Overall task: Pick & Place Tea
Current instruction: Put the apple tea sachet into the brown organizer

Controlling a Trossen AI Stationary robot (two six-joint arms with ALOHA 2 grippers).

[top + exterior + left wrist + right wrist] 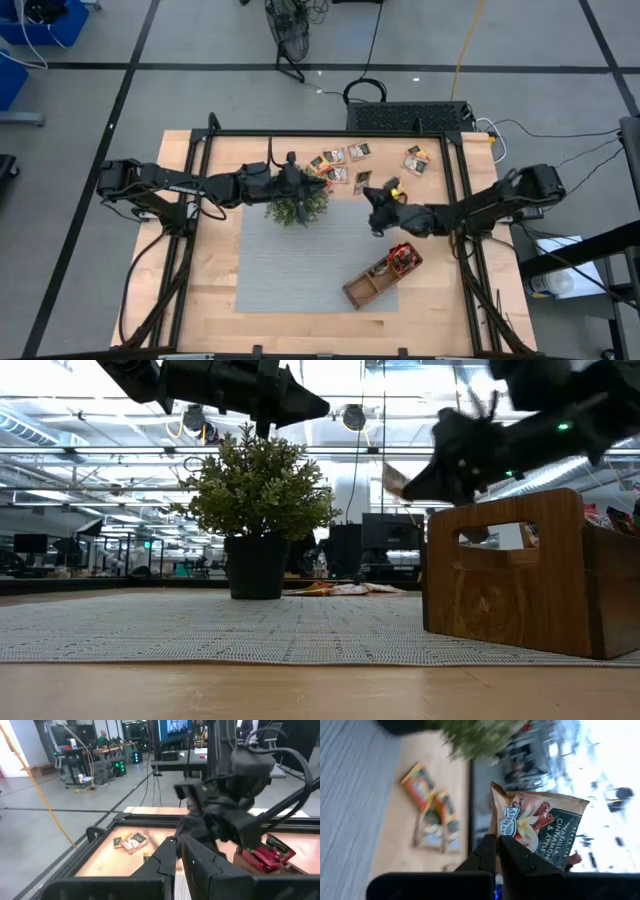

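The right gripper (496, 851) is clamped shut on the lower edge of one tea sachet (536, 827), a tan and dark green packet. Holding it by the edge leaves most of the packet free, which should let the other gripper take hold of it. In the high view this gripper (377, 208) hangs in the air between the plant (296, 205) and the wooden tray (383, 276), so the sachet appears to be on its way to the left gripper.

The tray sits on the grey mat (300, 265), on the right arm's side of the plant and nearer the front edge of the surface (200, 300). One end compartment already holds red sachets (403, 259); the other compartments look bare from above.

The loose sachets (338, 165) lie scattered on the bare wood behind the plant, toward the far edge, within easy reach of either arm.

The left gripper (318, 184) hovers directly over the plant, its fingers nearly together and holding nothing, probably waiting to take the sachet from the other arm.
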